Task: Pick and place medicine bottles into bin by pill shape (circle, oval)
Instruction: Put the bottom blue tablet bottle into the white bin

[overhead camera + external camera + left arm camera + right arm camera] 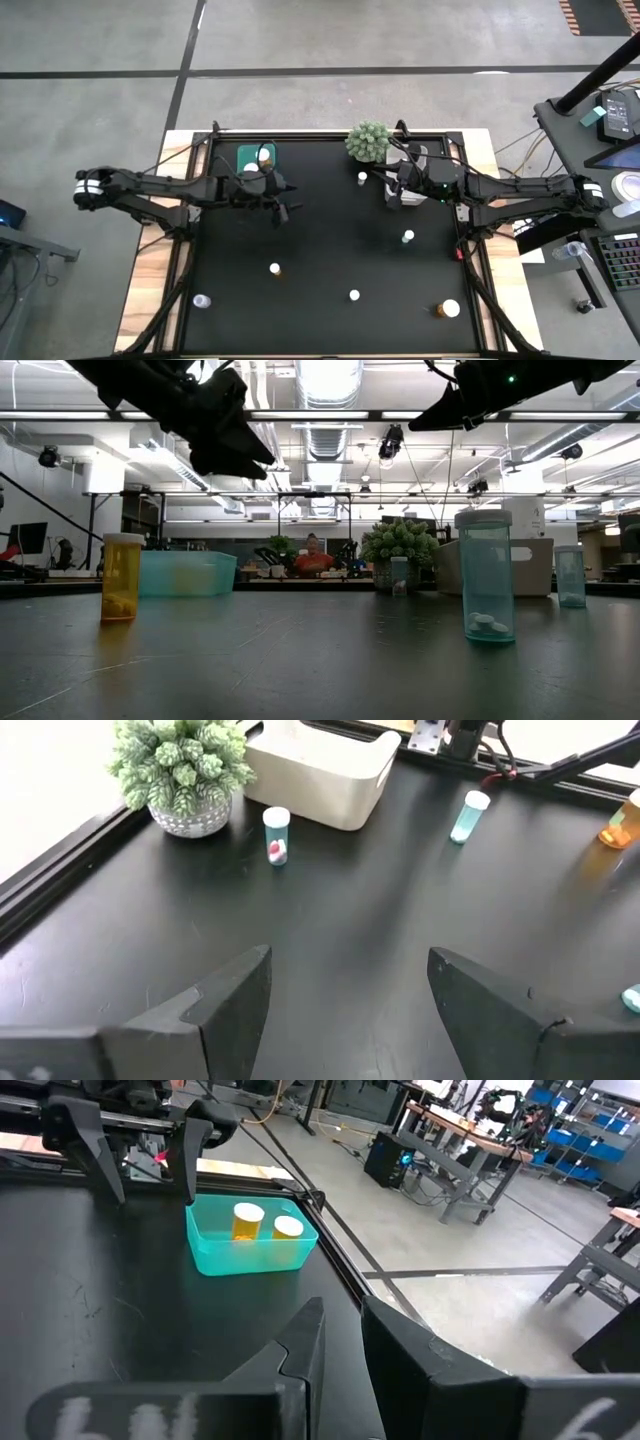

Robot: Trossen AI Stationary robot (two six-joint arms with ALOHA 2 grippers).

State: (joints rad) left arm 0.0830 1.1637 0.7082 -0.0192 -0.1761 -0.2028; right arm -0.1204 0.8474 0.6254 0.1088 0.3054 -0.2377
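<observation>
Several medicine bottles stand upright and scattered on the black table: a clear one holding a pink pill (276, 835), a teal one (468, 817), an amber one (122, 577) and a second teal one (488, 575). My left gripper (350, 990) hangs open above the table's left middle (283, 208), with nothing between its fingers. Two white-capped amber bottles (262, 1222) stand in the teal bin (250, 1240) at the far left. My right gripper (345, 1350) is shut with nothing in it, hovering over the white bin (405, 178) at the far right.
A spiky green plant ball (368, 141) in a pot sits at the far edge next to the white bin. More bottles stand near the front edge (354, 295), (201, 300), (447, 309). Bare black table lies under and ahead of my left gripper.
</observation>
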